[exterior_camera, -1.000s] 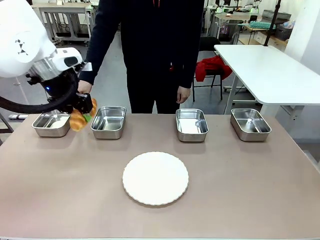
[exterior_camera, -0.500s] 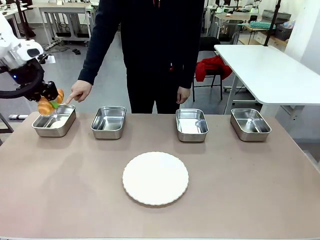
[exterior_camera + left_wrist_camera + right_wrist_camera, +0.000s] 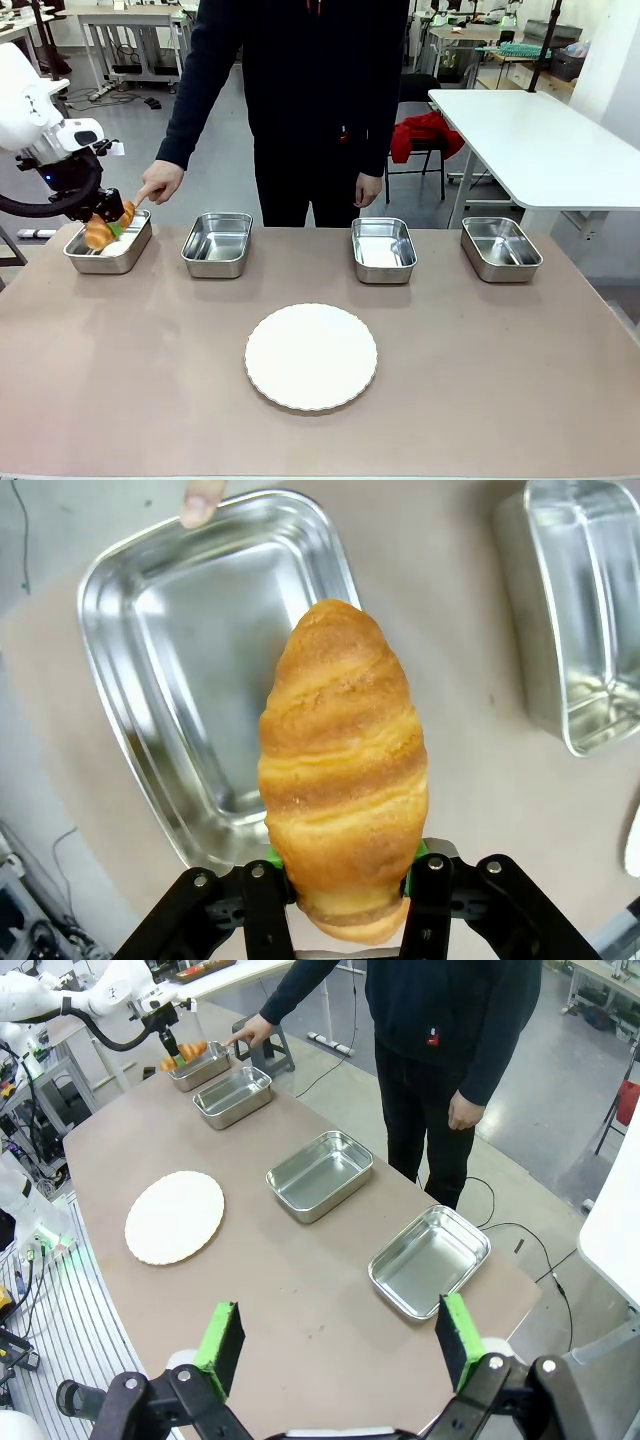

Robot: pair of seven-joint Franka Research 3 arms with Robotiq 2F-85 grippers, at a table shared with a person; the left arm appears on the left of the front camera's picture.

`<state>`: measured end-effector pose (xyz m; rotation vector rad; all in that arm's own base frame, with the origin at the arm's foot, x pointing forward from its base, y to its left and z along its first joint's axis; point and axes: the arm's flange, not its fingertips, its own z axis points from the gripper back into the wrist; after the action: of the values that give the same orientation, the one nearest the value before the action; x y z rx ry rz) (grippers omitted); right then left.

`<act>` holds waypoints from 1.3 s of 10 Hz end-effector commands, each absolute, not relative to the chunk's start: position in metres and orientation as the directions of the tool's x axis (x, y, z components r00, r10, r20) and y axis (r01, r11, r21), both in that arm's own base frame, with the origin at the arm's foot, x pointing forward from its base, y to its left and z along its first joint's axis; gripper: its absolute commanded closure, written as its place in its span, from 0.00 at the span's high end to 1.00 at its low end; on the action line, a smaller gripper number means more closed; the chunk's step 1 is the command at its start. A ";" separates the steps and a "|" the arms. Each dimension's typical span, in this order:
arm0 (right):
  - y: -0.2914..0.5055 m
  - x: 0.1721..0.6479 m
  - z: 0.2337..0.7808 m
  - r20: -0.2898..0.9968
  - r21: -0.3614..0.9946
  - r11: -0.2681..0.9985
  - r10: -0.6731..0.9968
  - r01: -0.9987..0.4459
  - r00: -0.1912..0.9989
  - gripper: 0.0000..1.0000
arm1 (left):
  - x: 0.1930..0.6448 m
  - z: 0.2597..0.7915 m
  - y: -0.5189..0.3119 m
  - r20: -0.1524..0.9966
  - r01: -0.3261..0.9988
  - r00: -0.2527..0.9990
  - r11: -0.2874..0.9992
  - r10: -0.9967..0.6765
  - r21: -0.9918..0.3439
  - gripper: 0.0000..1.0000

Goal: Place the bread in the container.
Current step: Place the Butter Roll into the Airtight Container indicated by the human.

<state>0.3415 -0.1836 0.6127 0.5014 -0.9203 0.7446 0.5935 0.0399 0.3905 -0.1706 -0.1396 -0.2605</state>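
Left gripper (image 3: pixel 345 875) clamped on the lower end of the bread (image 3: pixel 342 780), green pads pressed to either flank; the bread's long axis runs straight out along the fingers, free tip pointing away from the wrist. In the left wrist view the bread hangs above the container (image 3: pixel 215 660), its tip over the far-right part of the pan floor, its gripped end over the rim and bare table; judged, the release wants a small shift inward so the whole length clears the rim. In the front view the bread (image 3: pixel 108 227) sits low over the leftmost pan (image 3: pixel 108 248), the left arm much the nearer. A person's hand (image 3: pixel 160 182) points at that pan, fingertip (image 3: pixel 200 502) touching its far rim. Right gripper (image 3: pixel 340 1345) wide apart, holding nothing, well away at the other end of the table (image 3: pixel 480 380).

Bread: golden-brown, ridged crust, tapered at both ends, likely soft and flaky. Container: shiny steel, shallow, rounded corners, rolled rim; a second pan (image 3: pixel 580 610) lies just beside it. Plate (image 3: pixel 311 356): round, white, matte, at table centre.
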 end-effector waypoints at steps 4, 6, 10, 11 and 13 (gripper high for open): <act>-0.183 0.341 0.614 0.867 0.068 0.641 0.342 -0.765 0.363 1.00 | 0.606 0.386 0.056 0.235 0.271 0.943 0.953 -0.236 -0.131 0.98; -0.183 0.341 0.614 0.867 0.068 0.641 0.342 -0.765 0.363 1.00 | 0.609 0.385 0.056 0.243 0.278 0.939 0.952 -0.242 -0.128 1.00; -0.183 0.341 0.614 0.867 0.068 0.641 0.342 -0.765 0.363 1.00 | 0.610 0.388 0.057 0.259 0.278 0.936 0.952 -0.238 -0.128 1.00; -0.183 0.341 0.614 0.867 0.068 0.641 0.342 -0.765 0.363 1.00 | 0.610 0.388 0.057 0.259 0.274 0.937 0.953 -0.235 -0.126 1.00; -0.183 0.341 0.614 0.867 0.068 0.641 0.342 -0.765 0.363 1.00 | 0.608 0.396 0.056 0.207 0.248 0.956 0.950 -0.209 -0.190 1.00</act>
<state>0.3415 -0.1836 0.6127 0.5013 -0.9203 0.7445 0.6075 0.0530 0.3900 -0.1609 -0.2091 -0.2338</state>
